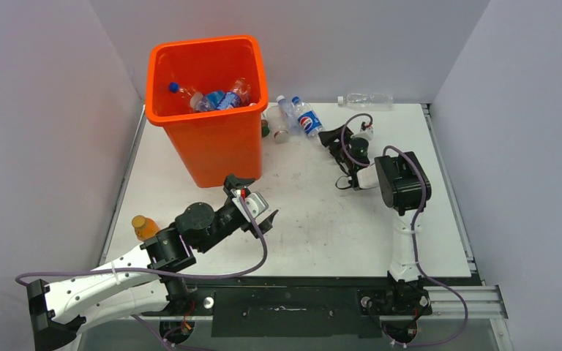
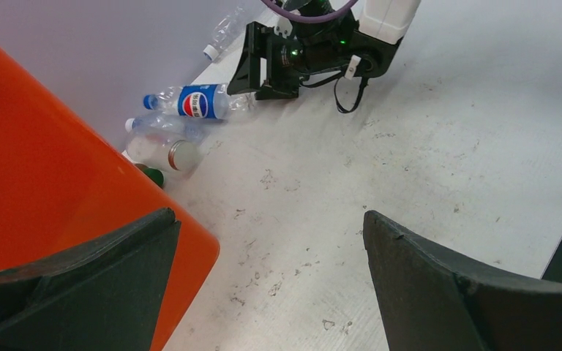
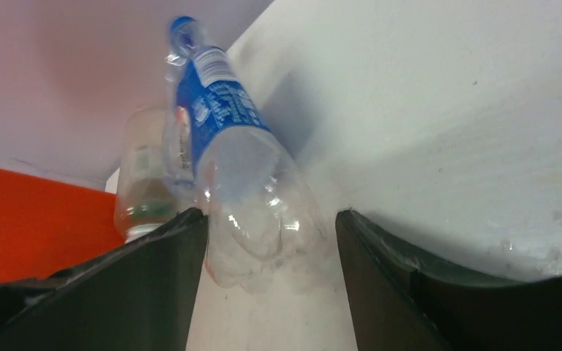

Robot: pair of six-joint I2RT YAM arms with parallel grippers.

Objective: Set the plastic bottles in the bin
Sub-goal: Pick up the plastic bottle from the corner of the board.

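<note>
Three bottles (image 1: 287,115) lie clustered just right of the bin (image 1: 212,146), and others sit inside it. One clear bottle (image 1: 366,99) rests at the back wall, and an orange bottle (image 1: 144,227) stands beside my left arm. My right gripper (image 3: 271,219) is spread, with the base of the blue-labelled bottle (image 3: 241,168) between its fingers. My left gripper (image 2: 271,219) is spread and empty beside the bin's near corner.

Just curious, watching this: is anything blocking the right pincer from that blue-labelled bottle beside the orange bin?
Nothing visible does. The right pincer is open, with the base of the blue-labelled bottle right at the gap between its fingers. A clear bottle lies beside it, on the side toward the bin.
</note>
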